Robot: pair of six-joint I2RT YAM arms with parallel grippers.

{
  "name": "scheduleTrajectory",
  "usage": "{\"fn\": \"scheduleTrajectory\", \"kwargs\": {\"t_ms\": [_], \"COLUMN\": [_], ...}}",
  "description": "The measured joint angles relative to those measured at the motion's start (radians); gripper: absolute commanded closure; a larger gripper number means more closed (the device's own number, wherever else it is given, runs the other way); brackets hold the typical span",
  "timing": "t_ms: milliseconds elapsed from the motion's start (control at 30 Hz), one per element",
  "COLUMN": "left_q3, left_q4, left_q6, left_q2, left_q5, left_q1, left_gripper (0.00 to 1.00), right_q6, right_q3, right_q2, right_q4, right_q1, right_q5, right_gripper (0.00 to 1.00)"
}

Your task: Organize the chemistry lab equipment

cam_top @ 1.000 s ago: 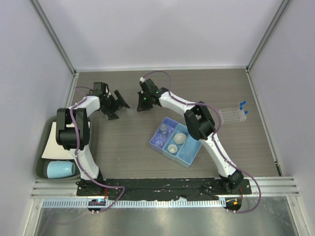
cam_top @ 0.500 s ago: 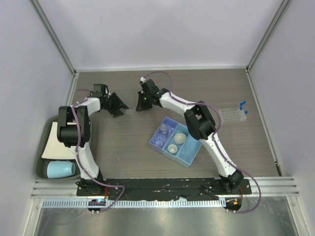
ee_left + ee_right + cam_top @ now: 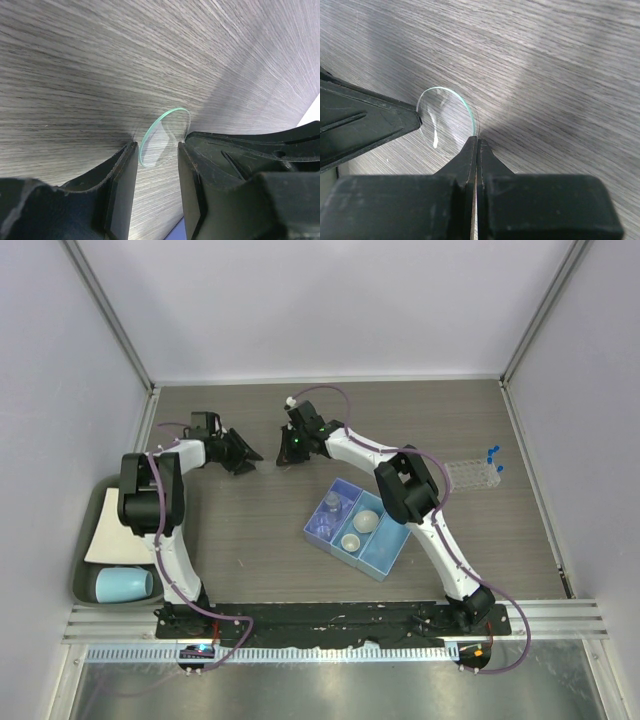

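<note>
Left end effector (image 3: 157, 146) nearer glass disc (image 3: 163, 131)

no readable text, labels or numbers

Soft, even light from above washes the grey wood-grain bench (image 3: 260, 530); close up, broad dim shadows cross it, and the clear glass disc (image 3: 445, 117) glints pale green.

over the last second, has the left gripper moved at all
Yes, slightly: the left gripper has narrowed, and the finger nearer the arm bases has drawn away from the blue tray, toward the far wall.
</note>
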Motion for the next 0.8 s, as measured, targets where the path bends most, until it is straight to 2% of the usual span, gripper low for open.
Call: {"fn": "scheduleTrajectory", "kwargs": {"t_ms": [700, 800], "left_q3": [-0.004, -0.004], "left_q4": [0.055, 0.067], "left_q6": [0.000, 0.000], "left_q2": [0.019, 0.022], "left_q5": [0.004, 0.003], "left_q1": [-0.016, -0.023], "left_gripper": [0.67, 0.72], "right_q6": [0.000, 0.000], "right_q3": [-0.006, -0.010], "right_q2": [0.000, 0.000], "right_q4": [0.011, 0.014], "right_q1": [-0.005, -0.006], "right_q5": [-0.022, -0.026], "right_gripper": [0.99, 0.99]}}
